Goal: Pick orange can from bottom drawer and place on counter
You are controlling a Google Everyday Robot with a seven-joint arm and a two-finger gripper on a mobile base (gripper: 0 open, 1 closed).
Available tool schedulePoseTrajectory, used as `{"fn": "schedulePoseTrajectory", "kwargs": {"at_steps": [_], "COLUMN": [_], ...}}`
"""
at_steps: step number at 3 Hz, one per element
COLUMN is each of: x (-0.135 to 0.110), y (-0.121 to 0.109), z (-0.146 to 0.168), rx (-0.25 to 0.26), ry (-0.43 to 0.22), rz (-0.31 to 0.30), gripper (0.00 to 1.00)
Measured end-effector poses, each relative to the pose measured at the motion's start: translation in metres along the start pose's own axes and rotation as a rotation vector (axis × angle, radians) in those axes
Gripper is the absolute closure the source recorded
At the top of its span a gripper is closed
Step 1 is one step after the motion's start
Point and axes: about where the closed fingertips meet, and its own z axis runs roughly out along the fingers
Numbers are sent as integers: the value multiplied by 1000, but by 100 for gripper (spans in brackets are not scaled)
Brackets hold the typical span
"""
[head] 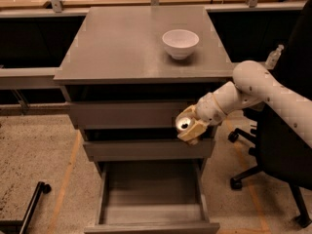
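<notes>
One white bowl (180,43) on the grey surface (122,48) above the gripper (190,127), jaws clasping the orange can (184,124); office chair (282,150) to their right.

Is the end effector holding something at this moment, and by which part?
Yes. The end effector, in front of the top drawer, holds the orange can by its sides; its silver top faces the camera.
</notes>
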Motion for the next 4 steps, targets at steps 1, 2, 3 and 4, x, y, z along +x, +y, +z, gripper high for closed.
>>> {"fn": "schedulePoseTrajectory", "kwargs": {"at_steps": [1, 2, 3, 4], "x": [-21, -54, -106, -176], "y": [9, -3, -32, -53], "z": [-21, -37, -63, -85], "rx": [31, 26, 46, 60], "ry": [12, 22, 56, 107], "rz": [-22, -101, -220, -369], "gripper": [100, 100, 100, 100]}}
